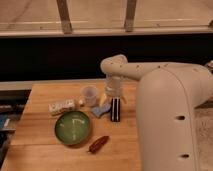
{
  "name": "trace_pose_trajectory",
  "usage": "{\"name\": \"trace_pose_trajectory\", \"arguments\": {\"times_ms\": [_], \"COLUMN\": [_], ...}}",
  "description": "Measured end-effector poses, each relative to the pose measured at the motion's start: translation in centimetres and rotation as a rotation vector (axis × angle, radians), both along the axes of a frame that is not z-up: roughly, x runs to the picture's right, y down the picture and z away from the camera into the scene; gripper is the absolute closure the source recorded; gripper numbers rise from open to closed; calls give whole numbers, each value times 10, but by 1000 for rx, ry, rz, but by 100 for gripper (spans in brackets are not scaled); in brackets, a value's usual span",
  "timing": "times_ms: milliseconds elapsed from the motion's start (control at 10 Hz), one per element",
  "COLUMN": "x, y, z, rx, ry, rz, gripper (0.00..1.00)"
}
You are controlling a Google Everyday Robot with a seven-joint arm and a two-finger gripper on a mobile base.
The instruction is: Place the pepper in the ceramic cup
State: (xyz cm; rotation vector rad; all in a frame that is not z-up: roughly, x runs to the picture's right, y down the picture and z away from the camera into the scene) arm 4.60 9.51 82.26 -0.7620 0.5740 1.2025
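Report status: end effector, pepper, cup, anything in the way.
End effector open, empty, right of ceramic cup. Pepper on table, beside green bowl. Nothing covering pepper or cup.

Tabletop (45, 150): wood planks, low sheen. Pepper (98, 144): glossy dark red skin. Ceramic cup (89, 95): pale, smooth, slightly translucent look. Green bowl (73, 128): smooth, shiny inside. Arm shell (170, 110): smooth white, plastic-looking, matt. Gripper (116, 110), down over the tabletop just right of the cup: pale, translucent-looking.
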Motion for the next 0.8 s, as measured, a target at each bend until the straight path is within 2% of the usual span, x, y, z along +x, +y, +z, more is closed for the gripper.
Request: {"name": "trace_pose_trajectory", "arguments": {"times_ms": [200, 300, 500, 700, 800], "x": [-5, -7, -14, -17, -17], "y": [6, 14, 41, 72, 79], "z": [-6, -7, -3, -6, -8], "rx": [0, -12, -47, -82, -93], "ry": [2, 10, 26, 43, 48], "rz": [-3, -3, 4, 25, 31], "gripper": [20, 20, 20, 20, 20]}}
